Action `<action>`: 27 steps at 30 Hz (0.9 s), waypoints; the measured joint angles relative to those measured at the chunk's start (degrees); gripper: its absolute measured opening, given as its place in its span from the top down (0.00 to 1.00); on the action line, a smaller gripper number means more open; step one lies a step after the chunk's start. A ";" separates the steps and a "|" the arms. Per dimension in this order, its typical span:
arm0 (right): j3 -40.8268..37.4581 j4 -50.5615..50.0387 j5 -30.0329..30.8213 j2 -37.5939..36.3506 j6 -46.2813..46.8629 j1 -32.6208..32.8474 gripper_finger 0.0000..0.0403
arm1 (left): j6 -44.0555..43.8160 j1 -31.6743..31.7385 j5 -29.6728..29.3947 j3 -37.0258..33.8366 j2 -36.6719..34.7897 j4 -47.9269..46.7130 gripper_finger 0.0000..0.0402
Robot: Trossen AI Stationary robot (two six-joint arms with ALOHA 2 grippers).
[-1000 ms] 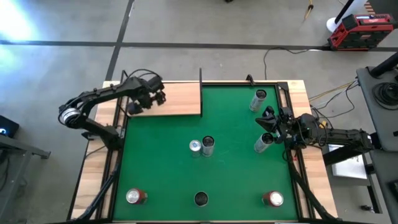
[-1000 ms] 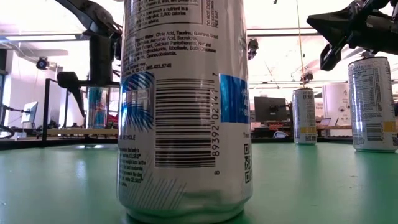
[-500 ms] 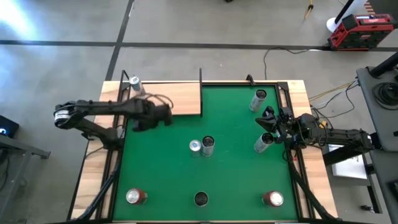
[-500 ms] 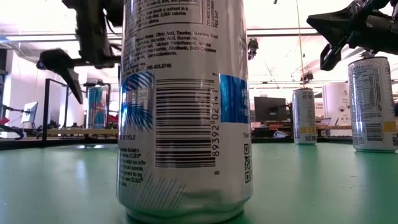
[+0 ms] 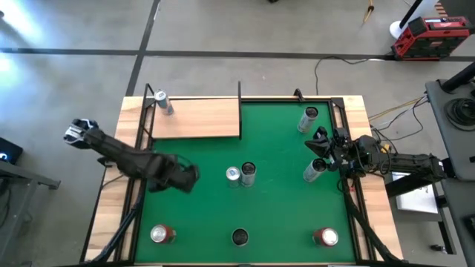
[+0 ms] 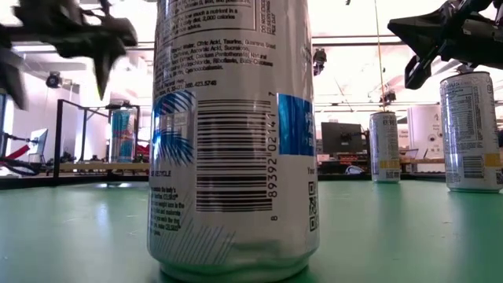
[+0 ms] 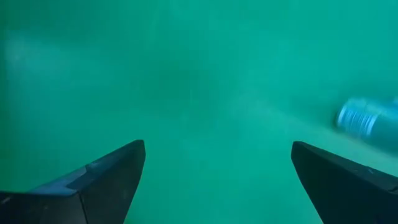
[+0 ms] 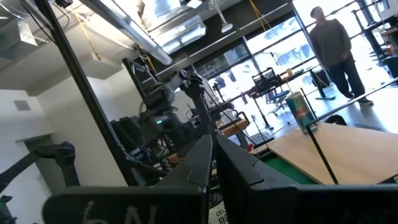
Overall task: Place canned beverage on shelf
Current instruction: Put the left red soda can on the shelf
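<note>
High view shows one can [image 5: 161,101] standing at the upper-left corner of the shelf [image 5: 200,119], upper left of the frame. Left gripper [image 5: 185,178], fingers spread and empty, hangs over the green mat [image 5: 282,215] left of the two centre cans [image 5: 241,174], probably heading for the red can at lower left. Right gripper [image 5: 319,144], fingers pressed together, waits at right.

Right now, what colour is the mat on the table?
Green; the mat shows best in the high view.
</note>
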 joint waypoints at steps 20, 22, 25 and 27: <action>0.00 0.02 0.00 0.00 -0.02 0.02 0.97 | -21.55 -15.58 13.04 23.42 15.30 -17.54 0.03; 0.00 0.02 0.02 0.00 0.00 0.02 0.97 | -23.43 -17.03 12.37 25.88 17.54 -20.00 0.03; 0.00 0.01 0.01 0.00 0.00 0.01 0.97 | -27.16 -20.09 7.62 28.69 20.46 -23.50 0.03; 0.00 0.02 0.02 0.00 -0.02 0.02 0.97 | -30.64 -22.20 4.64 29.41 21.97 -24.21 0.03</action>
